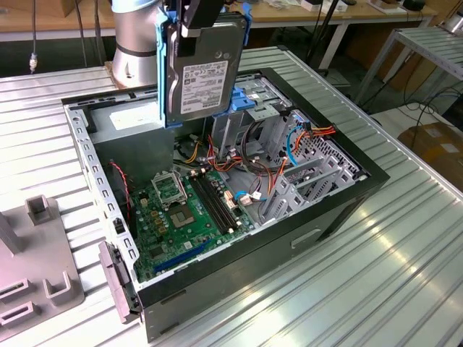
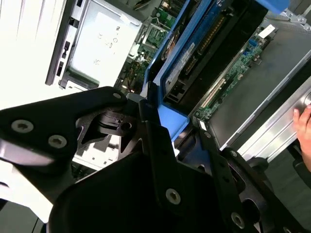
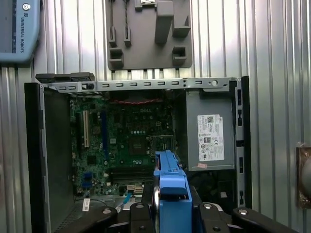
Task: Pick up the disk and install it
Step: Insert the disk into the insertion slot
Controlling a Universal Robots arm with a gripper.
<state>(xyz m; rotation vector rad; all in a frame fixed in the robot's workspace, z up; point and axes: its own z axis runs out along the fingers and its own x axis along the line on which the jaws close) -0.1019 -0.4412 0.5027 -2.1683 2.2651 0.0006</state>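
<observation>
Disk (image 1: 205, 69) is picked and in the air: your gripper (image 1: 195, 25) has it by its upper end, with the fingers (image 2: 154, 145) clamped on the drive between its blue side rails (image 3: 171, 191). It hangs on edge with its label face toward the exterior view. It is above the open computer case (image 1: 347, 181), near the end where the power supply (image 3: 209, 138) lies, and it touches nothing inside. In the first wrist view its lower end points down over the motherboard (image 3: 131, 141). I judge the pick-up done and the install not yet begun. The drive bay (image 1: 253, 101) with its blue fittings lies just to the exterior view's right of the disk, crowded by orange and red cables (image 1: 304, 137). Seating the disk calls for you to square the rails with the bay's guides and keep them off those cables. Mind the person's hand (image 2: 303, 128) near the case in the second wrist view.
</observation>
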